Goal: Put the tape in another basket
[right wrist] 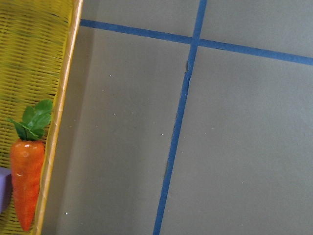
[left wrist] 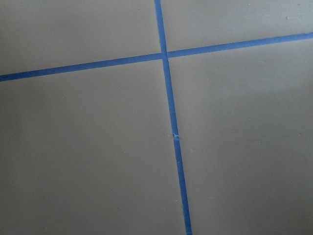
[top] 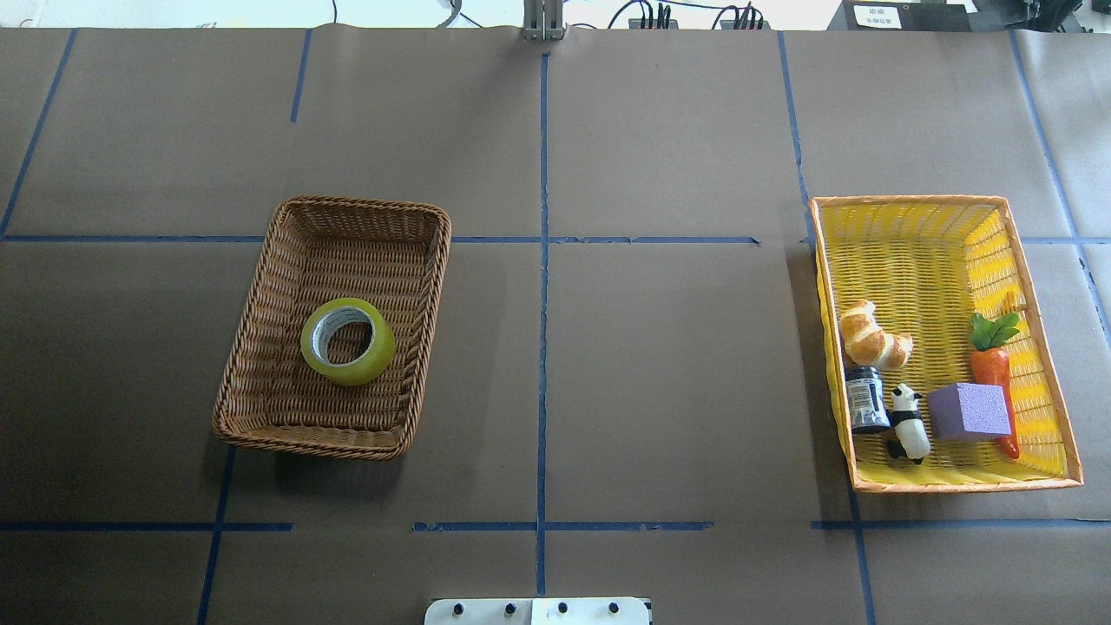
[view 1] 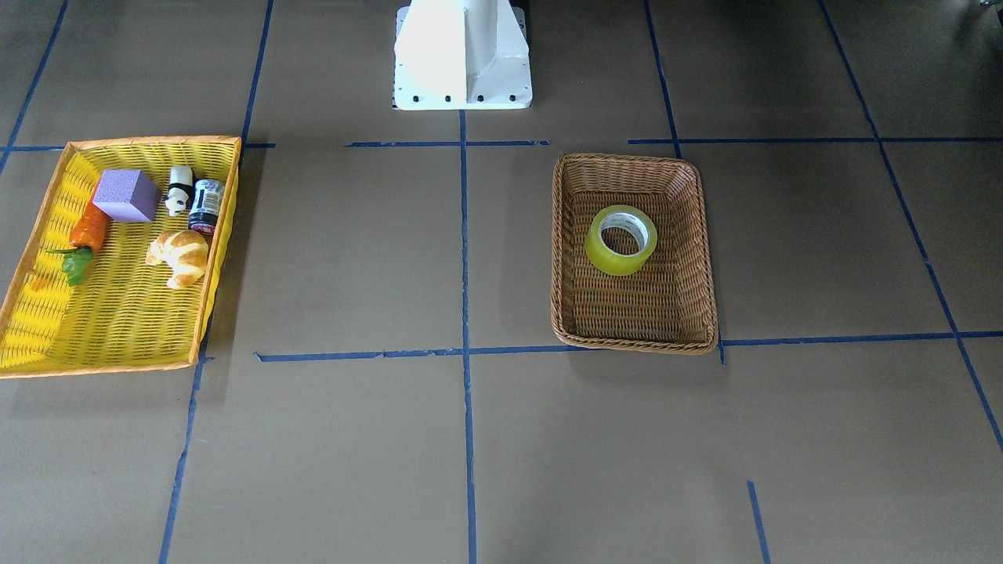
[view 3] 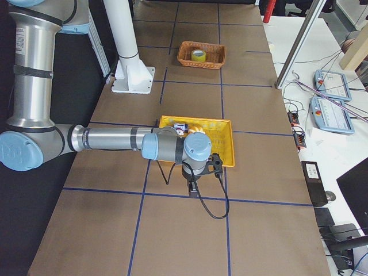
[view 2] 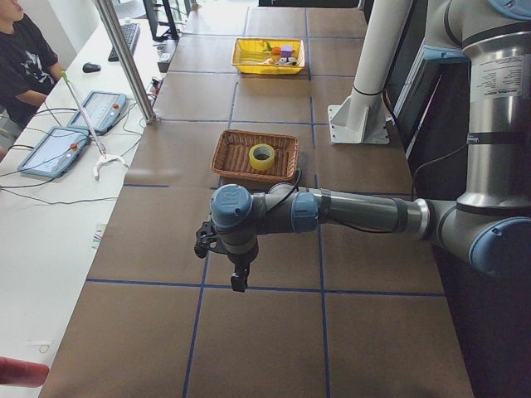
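The tape (view 1: 616, 263), a wide yellow roll with a white core, lies flat inside the brown wicker basket (view 1: 693, 196). Both also show in the overhead view, the tape (top: 356, 373) in the basket (top: 258, 291), on the table's left half. My left gripper (view 2: 238, 280) shows only in the exterior left view. It hangs over bare table well short of the basket (view 2: 232, 154). My right gripper (view 3: 193, 191) shows only in the exterior right view, beside the yellow tray basket (view 3: 223, 144). I cannot tell if either gripper is open or shut.
The yellow, orange-rimmed tray basket (top: 911, 252) on the right half holds a croissant (top: 872, 336), a carrot (top: 992, 365), a purple block (top: 968, 411), a panda figure (top: 907, 421) and a small can (top: 865, 399). The white robot base (view 1: 462, 55) stands at the table's robot side. Blue tape lines mark the brown table.
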Robot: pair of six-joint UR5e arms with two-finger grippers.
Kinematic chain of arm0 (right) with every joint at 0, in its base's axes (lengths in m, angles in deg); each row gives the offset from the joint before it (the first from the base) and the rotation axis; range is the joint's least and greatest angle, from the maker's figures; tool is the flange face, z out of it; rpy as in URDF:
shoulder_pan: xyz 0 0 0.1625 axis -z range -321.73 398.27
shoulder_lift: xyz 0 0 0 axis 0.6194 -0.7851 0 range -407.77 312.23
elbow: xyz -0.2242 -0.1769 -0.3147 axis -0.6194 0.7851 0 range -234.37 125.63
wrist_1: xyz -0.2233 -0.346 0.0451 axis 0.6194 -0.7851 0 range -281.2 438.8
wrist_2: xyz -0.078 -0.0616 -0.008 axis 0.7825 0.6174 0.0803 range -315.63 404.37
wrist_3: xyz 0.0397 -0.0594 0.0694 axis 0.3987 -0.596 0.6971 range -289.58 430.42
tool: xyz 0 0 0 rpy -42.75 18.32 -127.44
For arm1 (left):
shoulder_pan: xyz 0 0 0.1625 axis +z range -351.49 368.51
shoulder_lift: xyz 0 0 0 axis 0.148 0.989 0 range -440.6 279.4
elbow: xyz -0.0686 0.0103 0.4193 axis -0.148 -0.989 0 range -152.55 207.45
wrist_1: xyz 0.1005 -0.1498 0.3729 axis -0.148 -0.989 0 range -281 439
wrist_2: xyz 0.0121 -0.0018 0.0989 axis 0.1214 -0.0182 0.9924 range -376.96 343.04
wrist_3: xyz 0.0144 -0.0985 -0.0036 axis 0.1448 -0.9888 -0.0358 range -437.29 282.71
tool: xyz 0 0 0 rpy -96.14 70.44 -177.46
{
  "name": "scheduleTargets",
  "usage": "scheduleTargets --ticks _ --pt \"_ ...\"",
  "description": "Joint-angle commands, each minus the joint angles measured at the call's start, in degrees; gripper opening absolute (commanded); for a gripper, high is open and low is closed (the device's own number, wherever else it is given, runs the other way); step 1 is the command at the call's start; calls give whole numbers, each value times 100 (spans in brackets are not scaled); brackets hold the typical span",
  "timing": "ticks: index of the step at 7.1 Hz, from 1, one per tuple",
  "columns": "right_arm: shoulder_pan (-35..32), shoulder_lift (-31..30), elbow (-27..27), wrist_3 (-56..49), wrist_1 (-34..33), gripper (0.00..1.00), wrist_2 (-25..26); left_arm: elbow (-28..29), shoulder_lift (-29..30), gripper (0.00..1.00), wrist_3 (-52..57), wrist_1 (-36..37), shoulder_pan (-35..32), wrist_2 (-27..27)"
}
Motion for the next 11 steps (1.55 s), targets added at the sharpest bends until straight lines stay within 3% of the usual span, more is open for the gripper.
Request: scheduleTargets --ticks 1,11 --pt "3 140 54 48 2 100 506 24 22 100 -23 16 1 35" --pt "3 176 511 57 -7 100 201 -2 137 100 -348 -19 28 70"
